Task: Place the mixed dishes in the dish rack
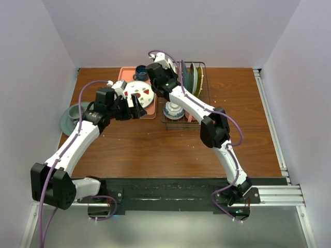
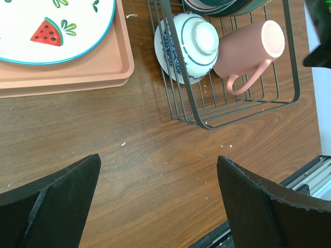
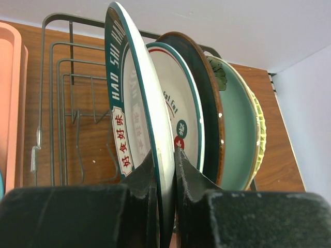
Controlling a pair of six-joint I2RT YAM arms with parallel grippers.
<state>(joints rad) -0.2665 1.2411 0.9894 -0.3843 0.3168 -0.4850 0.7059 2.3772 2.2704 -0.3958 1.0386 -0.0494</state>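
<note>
We see the right gripper (image 3: 164,155) pinched on a white plate (image 3: 135,103) in the dish rack (image 3: 57,62), left gripper (image 2: 159,160) spread wide beside it.

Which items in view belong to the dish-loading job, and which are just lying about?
Job: dark wire dish rack; green-rimmed white plate gripped by the right tool; watermelon-print white plate; pink mug; blue-and-white patterned bowl; teal-grey round plate; dark blue cup.
Lying about: flat pink tray; white specks on the brown wooden table.

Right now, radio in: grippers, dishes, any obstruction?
Left gripper open, empty. Right gripper shut on white plate, upright in rack. Watermelon plate on tray, unloaded. No obstruction seen.
</note>
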